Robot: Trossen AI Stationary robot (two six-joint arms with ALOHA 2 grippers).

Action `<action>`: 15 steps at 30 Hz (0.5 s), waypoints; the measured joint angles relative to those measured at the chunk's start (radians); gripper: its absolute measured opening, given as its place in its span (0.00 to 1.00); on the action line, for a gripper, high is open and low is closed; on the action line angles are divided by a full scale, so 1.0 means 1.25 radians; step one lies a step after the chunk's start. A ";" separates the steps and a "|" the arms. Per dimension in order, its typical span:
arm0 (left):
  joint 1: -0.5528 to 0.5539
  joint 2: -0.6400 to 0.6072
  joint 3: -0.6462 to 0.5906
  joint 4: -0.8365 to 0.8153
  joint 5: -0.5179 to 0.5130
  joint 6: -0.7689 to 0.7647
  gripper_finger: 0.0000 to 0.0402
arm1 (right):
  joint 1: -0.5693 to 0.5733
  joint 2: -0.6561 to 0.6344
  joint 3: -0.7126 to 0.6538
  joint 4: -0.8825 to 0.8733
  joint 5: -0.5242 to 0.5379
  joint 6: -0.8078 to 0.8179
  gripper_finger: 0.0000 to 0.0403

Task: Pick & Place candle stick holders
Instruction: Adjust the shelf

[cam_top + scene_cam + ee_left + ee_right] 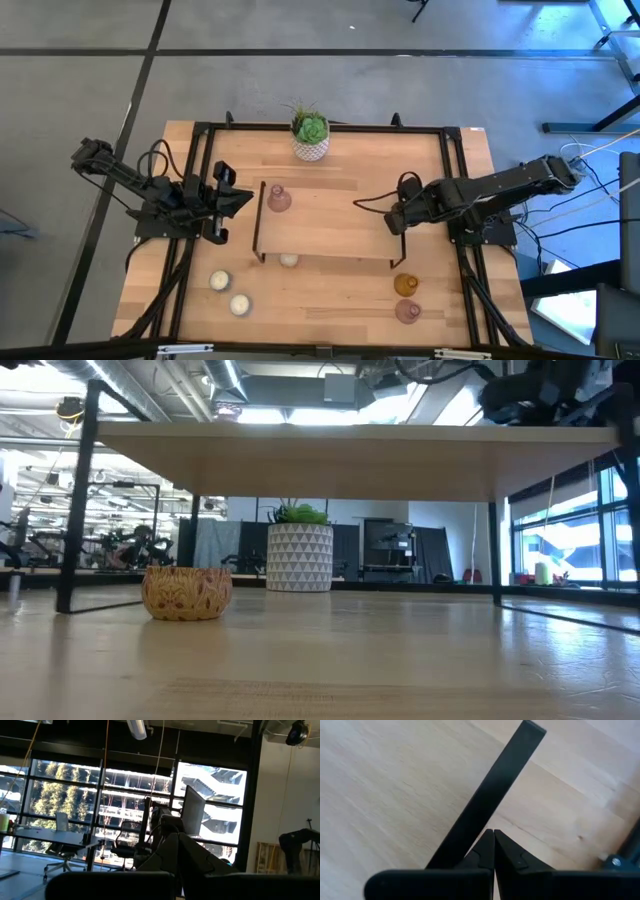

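Observation:
A low wooden shelf (325,225) on black legs stands mid-table. One dusty-pink holder (278,199) stands on its top, at the left end. A cream holder (289,260) sits on the table at the shelf's near edge, and the low view shows it (187,592) under the board. Two more cream holders (219,281) (240,304) stand near left. An amber holder (405,285) and a pink holder (407,311) stand near right. My left gripper (245,200) is shut, raised left of the shelf. My right gripper (493,837) is shut, pointing down over the shelf's right end (392,222).
A white patterned pot with a green plant (311,135) stands at the table's far edge, also in the low view (299,557). A black frame (455,180) runs round the tabletop. The shelf's black end bar (485,800) lies just ahead of my right fingertips.

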 joint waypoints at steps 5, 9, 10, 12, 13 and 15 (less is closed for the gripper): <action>0.000 0.000 0.000 0.000 0.000 0.000 0.00 | -0.023 0.028 0.000 0.037 0.000 -0.041 0.00; 0.000 0.000 0.000 0.000 0.000 0.001 0.00 | -0.045 0.037 0.000 0.055 0.001 -0.067 0.00; 0.000 0.000 0.000 0.000 0.000 0.005 0.00 | -0.050 0.038 0.000 0.056 0.005 -0.071 0.00; 0.000 0.000 0.000 0.000 0.000 0.006 0.00 | -0.060 0.037 0.000 0.057 0.025 -0.077 0.00; 0.000 0.000 0.000 0.000 0.000 0.006 0.00 | -0.064 0.037 0.000 0.057 0.033 -0.079 0.00; 0.000 0.000 0.000 0.000 0.000 0.010 0.00 | -0.072 0.037 0.000 0.057 0.046 -0.085 0.00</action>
